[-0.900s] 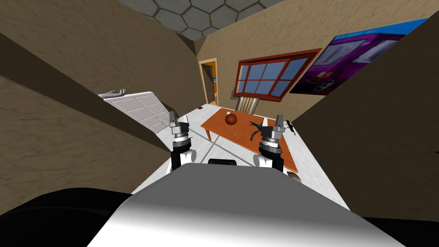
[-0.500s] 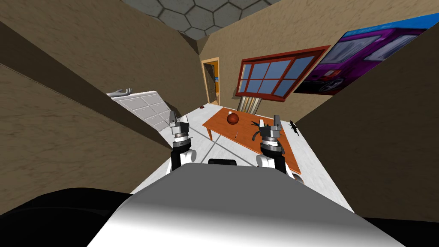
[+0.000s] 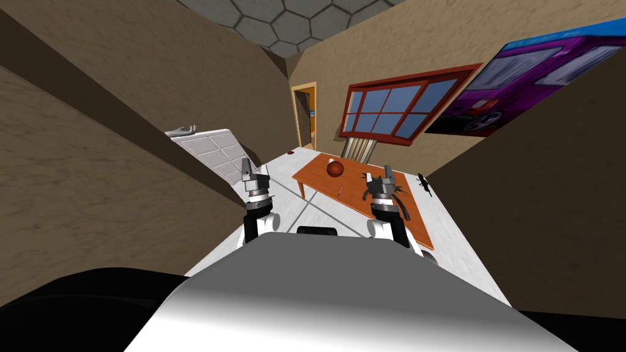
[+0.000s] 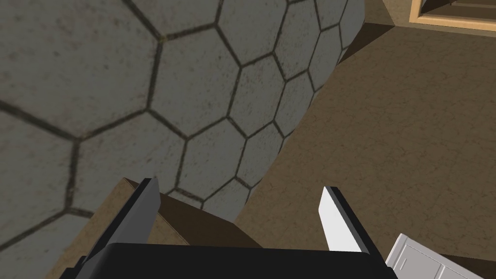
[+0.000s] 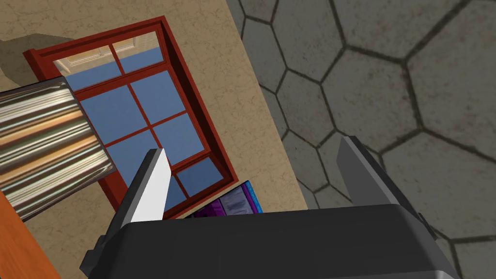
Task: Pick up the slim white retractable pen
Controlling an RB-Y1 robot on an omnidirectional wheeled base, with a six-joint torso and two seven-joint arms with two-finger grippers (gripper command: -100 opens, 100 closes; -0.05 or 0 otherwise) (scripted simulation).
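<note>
Right gripper (image 3: 379, 175), spread wide, still well short of the thin pale pen (image 3: 339, 190).

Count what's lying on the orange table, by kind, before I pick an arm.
Thin white pen: 1
Round reddish-brown thing: 1
Dark spiky thing, partly behind the right hand: 1
Small white thing, behind the round one: 1
Total: 4 on the table

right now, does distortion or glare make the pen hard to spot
Head view: wide lens splays the walls, whole frame rolled, pen a thin pale sliver on the orange table. Right wrist view: banded glare on the ribbed metal panel.
</note>
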